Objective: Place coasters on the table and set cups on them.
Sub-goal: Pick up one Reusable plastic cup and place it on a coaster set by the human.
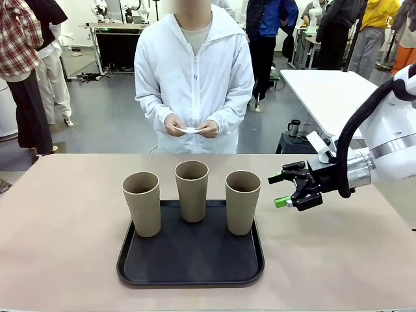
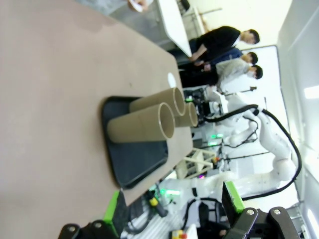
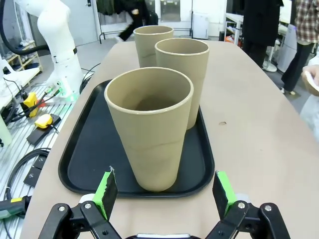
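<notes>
Three tan cups, left, middle and right, stand upright on a black tray on the beige table. Across the table, a person holds the white coasters in both hands at waist height. My right gripper hovers open just right of the right cup, fingers pointing at it. In the right wrist view that cup stands just ahead of the open right gripper, not between the pads. My left gripper is open and holds nothing, well back from the cups.
A smaller white table stands behind at the right, with a dark mug on a stand beside it. Bare tabletop surrounds the tray on all sides. Several people stand farther back.
</notes>
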You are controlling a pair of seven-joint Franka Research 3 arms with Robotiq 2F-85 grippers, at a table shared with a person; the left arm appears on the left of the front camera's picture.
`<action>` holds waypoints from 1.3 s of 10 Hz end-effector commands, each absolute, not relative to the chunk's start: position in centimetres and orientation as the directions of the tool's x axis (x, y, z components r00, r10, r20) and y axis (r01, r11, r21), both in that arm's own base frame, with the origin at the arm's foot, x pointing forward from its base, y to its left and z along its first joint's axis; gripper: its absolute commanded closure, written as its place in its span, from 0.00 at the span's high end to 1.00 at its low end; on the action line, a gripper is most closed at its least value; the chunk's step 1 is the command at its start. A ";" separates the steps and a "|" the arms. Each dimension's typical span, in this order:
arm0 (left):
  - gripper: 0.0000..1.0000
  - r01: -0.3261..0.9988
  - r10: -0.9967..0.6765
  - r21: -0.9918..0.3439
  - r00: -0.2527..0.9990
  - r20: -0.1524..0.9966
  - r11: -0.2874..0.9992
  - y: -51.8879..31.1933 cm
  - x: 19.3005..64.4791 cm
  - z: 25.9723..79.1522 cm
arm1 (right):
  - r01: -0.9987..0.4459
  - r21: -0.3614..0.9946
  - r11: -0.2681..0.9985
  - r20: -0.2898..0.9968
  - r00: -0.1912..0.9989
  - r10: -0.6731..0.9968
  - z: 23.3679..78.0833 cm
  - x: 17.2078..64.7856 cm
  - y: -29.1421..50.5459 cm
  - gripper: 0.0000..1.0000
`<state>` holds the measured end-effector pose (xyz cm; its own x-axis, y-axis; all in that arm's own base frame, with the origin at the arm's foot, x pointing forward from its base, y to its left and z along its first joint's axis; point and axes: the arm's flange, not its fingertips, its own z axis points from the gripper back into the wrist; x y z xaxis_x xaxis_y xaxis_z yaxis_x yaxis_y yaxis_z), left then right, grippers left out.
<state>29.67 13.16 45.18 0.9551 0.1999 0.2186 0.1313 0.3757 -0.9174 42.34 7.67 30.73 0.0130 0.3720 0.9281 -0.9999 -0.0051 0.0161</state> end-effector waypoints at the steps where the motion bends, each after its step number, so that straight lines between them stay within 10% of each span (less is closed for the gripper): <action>1: 1.00 0.146 0.201 -0.920 0.952 0.230 0.363 13.2 29.6 45.2 | -0.999 -0.029 -0.039 0.950 -0.040 0.309 29.7 42.8 8.2 1.00; 13: 1.00 0.146 0.201 -0.920 0.952 0.230 0.363 13.2 29.6 45.2 | -0.993 -0.044 -0.111 0.957 -0.074 0.280 26.1 43.5 13.3 1.00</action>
<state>29.67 13.15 45.18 0.9552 0.1997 0.2183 0.1312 0.3756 -0.9175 42.96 12.34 26.59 -0.0649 0.2859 0.9561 -0.9894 -0.1429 -0.0244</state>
